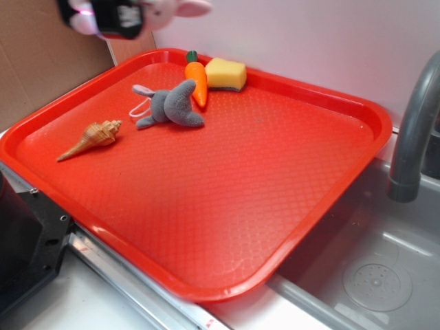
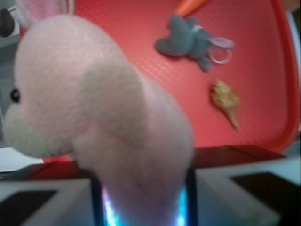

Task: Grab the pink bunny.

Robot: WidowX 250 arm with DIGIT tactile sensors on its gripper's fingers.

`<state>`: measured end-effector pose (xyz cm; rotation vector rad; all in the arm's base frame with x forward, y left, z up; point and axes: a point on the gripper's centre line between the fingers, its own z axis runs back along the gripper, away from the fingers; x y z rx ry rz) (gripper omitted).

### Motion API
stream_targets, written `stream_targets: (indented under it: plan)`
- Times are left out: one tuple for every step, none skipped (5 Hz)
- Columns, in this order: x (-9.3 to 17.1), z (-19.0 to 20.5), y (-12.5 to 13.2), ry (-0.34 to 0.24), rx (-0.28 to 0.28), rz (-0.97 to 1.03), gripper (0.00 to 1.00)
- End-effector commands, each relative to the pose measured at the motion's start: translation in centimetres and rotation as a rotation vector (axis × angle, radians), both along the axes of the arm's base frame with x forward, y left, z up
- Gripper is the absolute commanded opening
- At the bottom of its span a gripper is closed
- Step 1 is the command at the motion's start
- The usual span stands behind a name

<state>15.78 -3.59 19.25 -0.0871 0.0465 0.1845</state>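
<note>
Filling most of our wrist view, the pink bunny [image 2: 94, 122] is sitting clamped between the fingers of our gripper [image 2: 143, 207], its pale body rising from the jaws and its whitish face pointing off to the side. From outside, we are holding the gripper [image 1: 110, 17] and the pink bunny [image 1: 172, 8] high above the far corner of the red tray [image 1: 206, 289], well clear of its surface. Taking that tray as our landmark and reading left to right, we are seeing a tan seashell [image 1: 91, 137] lying near its left edge, a grey plush animal [image 1: 170, 104] lying beside it, an orange toy carrot [image 1: 197, 79] touching the grey plush, and a yellow sponge [image 1: 225, 73] resting by the far rim.
</note>
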Motion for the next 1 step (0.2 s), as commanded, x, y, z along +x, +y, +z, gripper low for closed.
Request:
stream_targets:
  plan:
    - [-0.43, 0.82, 3.19, -0.092, 0.011, 0.041, 0.00]
